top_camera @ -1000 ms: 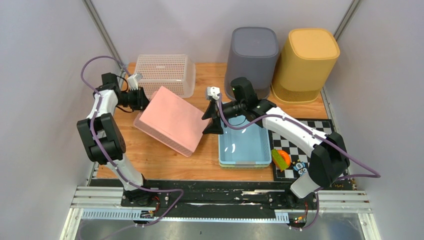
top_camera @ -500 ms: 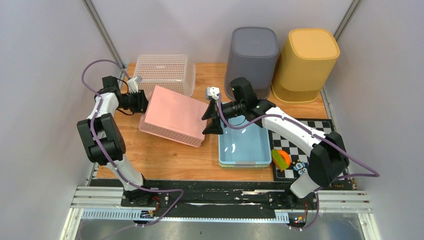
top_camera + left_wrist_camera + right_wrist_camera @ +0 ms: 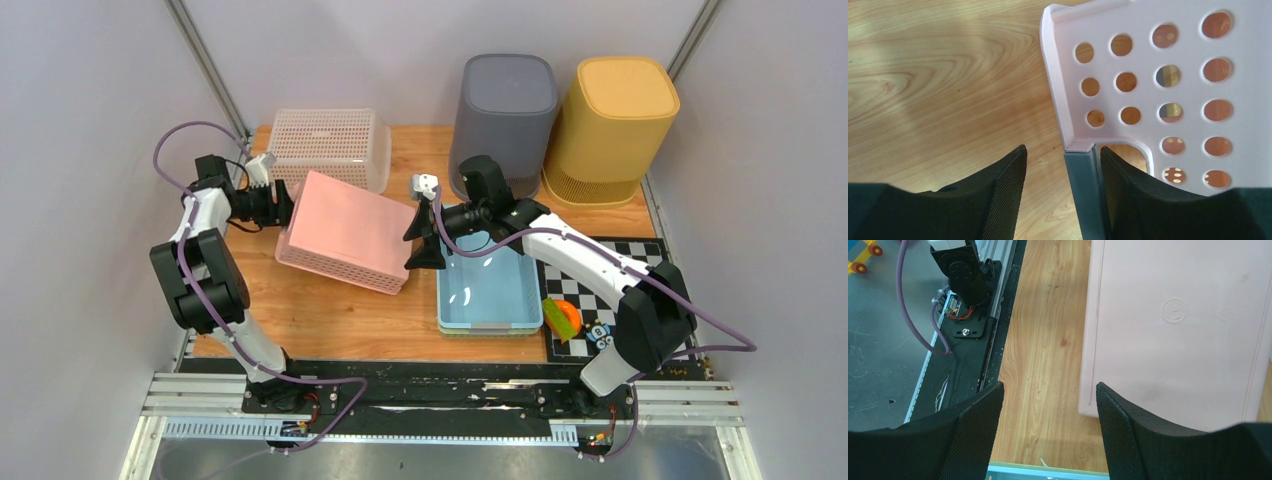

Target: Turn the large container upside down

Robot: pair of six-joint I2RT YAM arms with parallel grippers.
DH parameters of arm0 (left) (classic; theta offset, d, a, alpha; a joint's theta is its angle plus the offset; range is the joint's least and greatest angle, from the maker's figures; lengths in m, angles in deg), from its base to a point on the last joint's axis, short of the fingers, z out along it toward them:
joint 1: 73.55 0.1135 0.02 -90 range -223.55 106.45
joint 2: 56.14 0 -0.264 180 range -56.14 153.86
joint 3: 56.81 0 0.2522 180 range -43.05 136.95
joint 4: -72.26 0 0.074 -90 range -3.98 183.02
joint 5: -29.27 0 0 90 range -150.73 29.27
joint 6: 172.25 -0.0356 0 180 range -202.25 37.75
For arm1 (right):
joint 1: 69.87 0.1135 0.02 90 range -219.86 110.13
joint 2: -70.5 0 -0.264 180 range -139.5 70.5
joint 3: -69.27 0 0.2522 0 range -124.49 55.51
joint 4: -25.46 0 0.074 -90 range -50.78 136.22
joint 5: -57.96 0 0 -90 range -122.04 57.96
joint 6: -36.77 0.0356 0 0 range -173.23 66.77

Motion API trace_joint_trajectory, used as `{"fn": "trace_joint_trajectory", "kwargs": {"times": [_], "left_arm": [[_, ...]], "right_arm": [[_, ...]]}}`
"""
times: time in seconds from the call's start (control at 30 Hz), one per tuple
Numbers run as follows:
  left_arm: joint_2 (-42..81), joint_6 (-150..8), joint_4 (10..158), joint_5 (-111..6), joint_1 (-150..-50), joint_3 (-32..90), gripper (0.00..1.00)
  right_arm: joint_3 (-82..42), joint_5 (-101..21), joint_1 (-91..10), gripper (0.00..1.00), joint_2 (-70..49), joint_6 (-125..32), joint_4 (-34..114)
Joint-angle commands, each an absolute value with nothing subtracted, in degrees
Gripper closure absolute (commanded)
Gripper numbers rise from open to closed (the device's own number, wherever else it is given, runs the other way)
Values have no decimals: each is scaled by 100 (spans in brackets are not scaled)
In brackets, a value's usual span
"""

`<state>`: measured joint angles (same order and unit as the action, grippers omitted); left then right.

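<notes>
Over the tabletop (image 3: 330, 320), the top view shows the large container (image 3: 345, 232), a pink perforated bin, tilted base-up at left centre with its left rim still raised. The flip looks nearly done, but the bin still has to be lowered flat and released before the arms back away. There the left end effector (image 3: 280, 203) sits at its left edge and the right end effector (image 3: 420, 240) just off its right.

Left wrist view: jaws part-open, a grey rim piece (image 3: 1083, 185) between them, not clamped.

Right wrist view: jaws wide and empty, the smooth pink base just beyond them.
</notes>
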<state>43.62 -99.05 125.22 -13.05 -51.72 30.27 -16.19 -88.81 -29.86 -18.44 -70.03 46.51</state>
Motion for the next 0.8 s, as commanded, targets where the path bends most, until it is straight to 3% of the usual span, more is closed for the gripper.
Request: {"fn": "trace_joint_trajectory", "kwargs": {"times": [0.0, 0.53, 0.77], "left_arm": [[4075, -10166, 12535, -1152, -5037, 2997, 39], [3939, -9923, 12686, 15, -4814, 3060, 35], [3792, -9789, 12476, -334, -4805, 2968, 35]], "right_arm": [[-1603, -9018, -2911, 29, -1915, -6923, 4633], [-1630, -9062, -2916, 29, -1915, -6871, 4632], [-1629, -9064, -2914, 29, -1906, -6879, 4633]]}}
